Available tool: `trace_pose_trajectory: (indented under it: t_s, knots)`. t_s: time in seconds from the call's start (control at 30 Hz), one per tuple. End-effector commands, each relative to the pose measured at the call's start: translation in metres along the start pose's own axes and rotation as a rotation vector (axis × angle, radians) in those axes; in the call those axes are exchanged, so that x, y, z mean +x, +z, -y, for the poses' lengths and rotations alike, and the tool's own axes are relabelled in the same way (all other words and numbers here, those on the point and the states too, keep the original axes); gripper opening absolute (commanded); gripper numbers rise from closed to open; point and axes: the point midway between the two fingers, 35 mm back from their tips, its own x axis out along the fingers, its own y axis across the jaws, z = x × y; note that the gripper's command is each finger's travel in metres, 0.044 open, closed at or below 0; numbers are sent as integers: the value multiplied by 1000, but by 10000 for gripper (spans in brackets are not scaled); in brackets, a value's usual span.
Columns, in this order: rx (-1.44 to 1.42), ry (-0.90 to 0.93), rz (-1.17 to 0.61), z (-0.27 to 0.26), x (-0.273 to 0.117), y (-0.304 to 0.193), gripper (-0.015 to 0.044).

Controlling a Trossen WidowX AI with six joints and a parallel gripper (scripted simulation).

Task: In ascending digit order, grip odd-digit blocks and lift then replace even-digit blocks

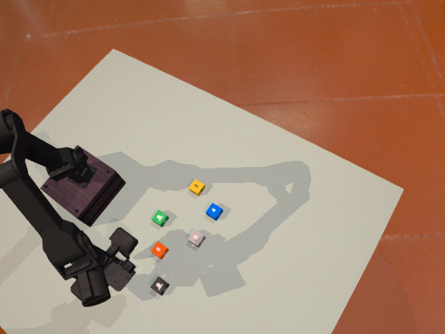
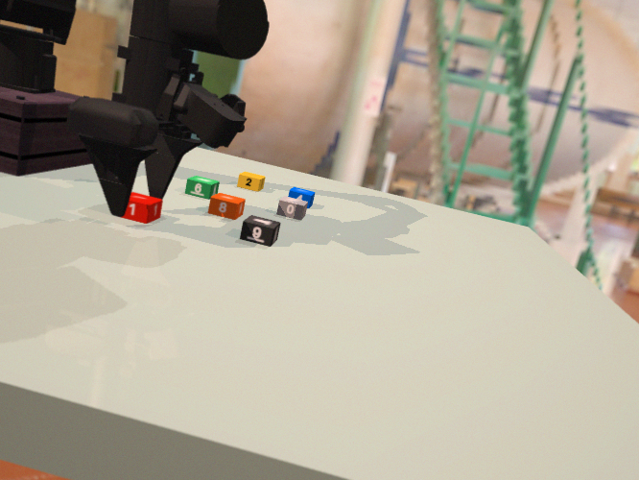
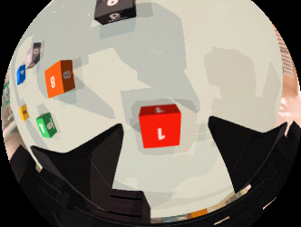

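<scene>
My gripper is open, its fingertips low on either side of the red block 1, with gaps to both fingers in the wrist view. The red block sits on the table and is hidden in the top view. Also on the table are the pinkish-grey block 0, yellow block 2, blue block 4, green block 6, orange block 8 and black block 9.
The arm's dark wooden base stands on the pale table. The orange and black blocks are the nearest neighbours of the red one. The arm's shadow falls across the table.
</scene>
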Motion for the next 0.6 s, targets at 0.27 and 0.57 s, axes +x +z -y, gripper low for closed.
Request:
trace_pose_trajectory:
  t_s: [0.27,0.57]
  knots:
    - [-5,2,1,0,2,0,120]
    - [-5,2,1,0,2,0,120]
